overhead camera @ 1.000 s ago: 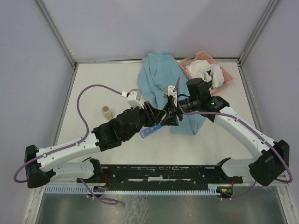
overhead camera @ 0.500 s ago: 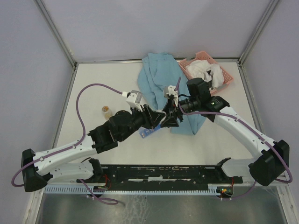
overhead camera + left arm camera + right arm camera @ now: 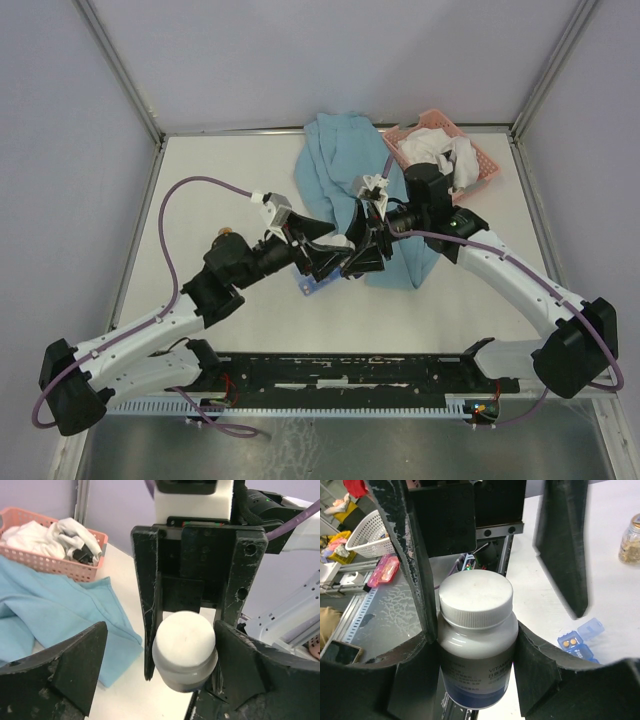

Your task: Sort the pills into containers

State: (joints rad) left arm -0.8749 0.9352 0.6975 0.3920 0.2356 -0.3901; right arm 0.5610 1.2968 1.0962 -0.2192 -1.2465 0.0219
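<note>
Over white table [image 3: 215,185], right gripper [image 3: 477,672] clamps a capped bottle [image 3: 476,630]; left gripper [image 3: 161,630] gapes around its cap [image 3: 184,637]

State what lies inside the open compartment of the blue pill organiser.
Two tan pills sit in the open compartment of the blue organiser. A finger of the right gripper hides the rest of the strip and its contents.
</note>
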